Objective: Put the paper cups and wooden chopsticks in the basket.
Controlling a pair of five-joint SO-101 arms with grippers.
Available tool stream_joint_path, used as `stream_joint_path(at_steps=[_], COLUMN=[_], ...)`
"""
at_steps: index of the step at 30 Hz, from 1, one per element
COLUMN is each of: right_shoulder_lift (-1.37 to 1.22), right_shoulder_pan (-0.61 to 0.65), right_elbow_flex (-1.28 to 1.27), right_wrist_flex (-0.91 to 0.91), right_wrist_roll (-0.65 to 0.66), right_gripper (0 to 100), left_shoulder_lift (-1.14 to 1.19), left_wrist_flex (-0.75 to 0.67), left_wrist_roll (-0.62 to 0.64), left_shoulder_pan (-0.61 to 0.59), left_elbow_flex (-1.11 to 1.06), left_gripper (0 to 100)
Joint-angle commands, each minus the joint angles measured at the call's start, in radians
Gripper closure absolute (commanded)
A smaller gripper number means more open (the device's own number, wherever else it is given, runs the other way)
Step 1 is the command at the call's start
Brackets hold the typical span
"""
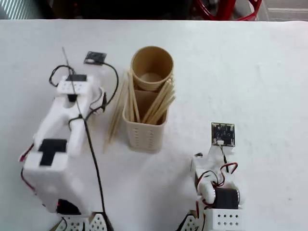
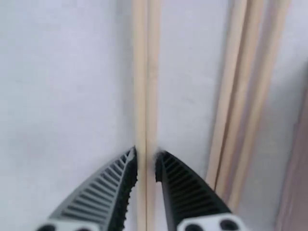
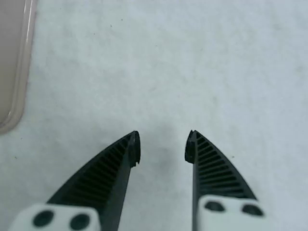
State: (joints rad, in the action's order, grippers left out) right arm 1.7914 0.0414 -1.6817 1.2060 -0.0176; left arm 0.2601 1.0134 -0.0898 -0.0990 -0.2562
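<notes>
A beige slotted basket [image 1: 143, 135] stands mid-table. A brown paper cup [image 1: 152, 61] sits upright in its far end, and several wooden chopsticks [image 1: 160, 102] lean inside it. More chopsticks [image 1: 117, 114] lie on the table along the basket's left side. The left arm [image 1: 67, 120] hangs over the table just left of them. My left gripper [image 2: 146, 161] is shut on a pair of chopsticks [image 2: 146, 72] that runs straight between its tips, with three more chopsticks [image 2: 245, 96] close beside. My right gripper [image 3: 162, 144] stands open over bare table, right of the basket [image 3: 13, 57].
The right arm [image 1: 216, 190] is folded back near the front edge, its camera board [image 1: 223, 134] right of the basket. A black cable [image 1: 94, 159] trails over the left arm. White table stretches away at the back and on the right.
</notes>
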Motion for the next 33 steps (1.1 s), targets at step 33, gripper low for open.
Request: stream_joint_path(at_steps=[33], right_shoulder_lift=[0.01], right_shoulder_pan=[0.002], right_elbow_flex=[-0.009], right_wrist_flex=[0.007], right_wrist_roll=[0.008], right_gripper=[83.9], left_shoulder_lift=[-1.049], left_wrist_flex=[-0.319], left_wrist_roll=[-0.109], left_shoulder_pan=[0.584], left_elbow_flex=[0.026], left_gripper=[97])
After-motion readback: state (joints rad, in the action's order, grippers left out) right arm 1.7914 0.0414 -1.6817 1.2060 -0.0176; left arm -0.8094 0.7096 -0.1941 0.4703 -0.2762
